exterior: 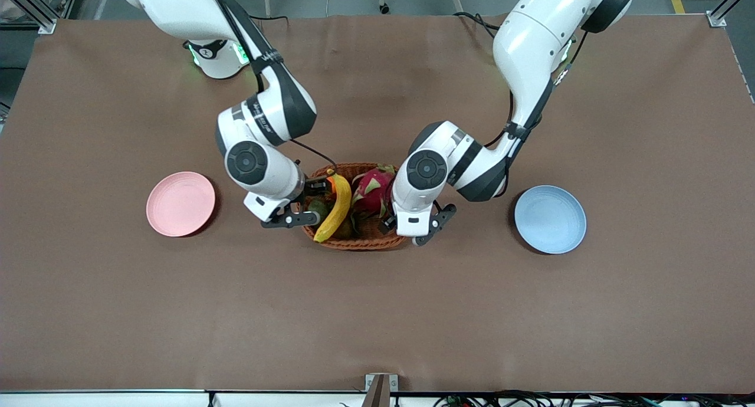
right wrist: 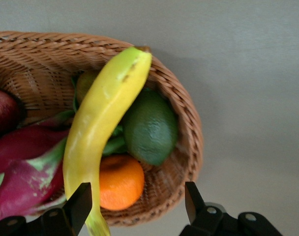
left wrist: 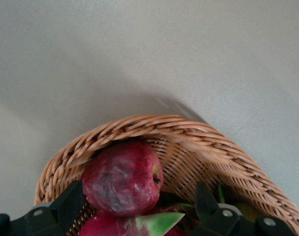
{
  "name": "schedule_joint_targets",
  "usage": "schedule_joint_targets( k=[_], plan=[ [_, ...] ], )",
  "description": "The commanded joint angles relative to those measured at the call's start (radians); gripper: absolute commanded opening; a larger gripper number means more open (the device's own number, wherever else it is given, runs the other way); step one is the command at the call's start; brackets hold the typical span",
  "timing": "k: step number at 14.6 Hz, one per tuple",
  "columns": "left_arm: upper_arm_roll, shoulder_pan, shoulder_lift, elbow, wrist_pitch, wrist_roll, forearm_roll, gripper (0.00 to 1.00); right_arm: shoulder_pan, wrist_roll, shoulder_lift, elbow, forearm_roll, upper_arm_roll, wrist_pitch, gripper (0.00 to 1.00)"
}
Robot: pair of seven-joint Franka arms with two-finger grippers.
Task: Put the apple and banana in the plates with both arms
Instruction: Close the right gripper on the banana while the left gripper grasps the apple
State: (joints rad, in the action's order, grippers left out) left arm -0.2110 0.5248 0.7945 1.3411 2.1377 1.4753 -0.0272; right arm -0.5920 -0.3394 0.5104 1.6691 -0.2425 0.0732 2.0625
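Two Franka arms reach down over a wicker basket (exterior: 360, 242) of fruit at the middle of a brown table (exterior: 377, 312).

Nearest the front camera, the banana (exterior: 336, 209) lies in the basket toward the right arm's end, its lower tip at the basket's near rim and its other tip against the rim farthest from the camera. In the right wrist view it curves over a green fruit (right wrist: 150, 127) and an orange (right wrist: 120, 182), with the magenta dragon fruit (right wrist: 21, 172) beside them.

The right gripper (exterior: 304, 209) hangs over that end of the basket, its two black fingers (right wrist: 78, 206) spread wide, one close by the banana's lower end, holding nothing.

The left gripper (exterior: 413, 227) hangs over the basket's other end, toward the left arm's side. Its fingers (left wrist: 68, 204) stand apart on either side of the apple (left wrist: 122, 178), not closed on it. The dark red apple sits inside the basket against the woven wall, just beside the dragon fruit (left wrist: 134, 223).

The pink plate (exterior: 180, 203) lies on the table toward the right arm's end, and the blue plate (exterior: 550, 219) toward the left arm's end, each well apart from the basket and bare.

Farthest from the camera, the right arm's base (exterior: 215, 56) stands at the table's edge.
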Motion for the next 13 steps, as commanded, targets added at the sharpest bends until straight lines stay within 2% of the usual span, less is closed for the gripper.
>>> schedule_joint_targets(
  k=[1,4,13],
  plan=[
    [0.01,0.012,0.012,-0.006,-0.01,0.045,-0.016,1.0,-0.031,-0.016,0.037,-0.02,-0.056,0.008,0.04,0.82],
    [0.013,0.023,0.026,-0.005,-0.01,0.117,-0.017,1.0,-0.04,-0.016,0.042,-0.02,-0.095,0.008,0.045,0.79],
    [0.018,0.032,0.057,0.015,-0.01,0.212,-0.019,1.0,-0.108,0.045,0.046,-0.022,-0.084,0.008,0.036,0.79]
  ],
)
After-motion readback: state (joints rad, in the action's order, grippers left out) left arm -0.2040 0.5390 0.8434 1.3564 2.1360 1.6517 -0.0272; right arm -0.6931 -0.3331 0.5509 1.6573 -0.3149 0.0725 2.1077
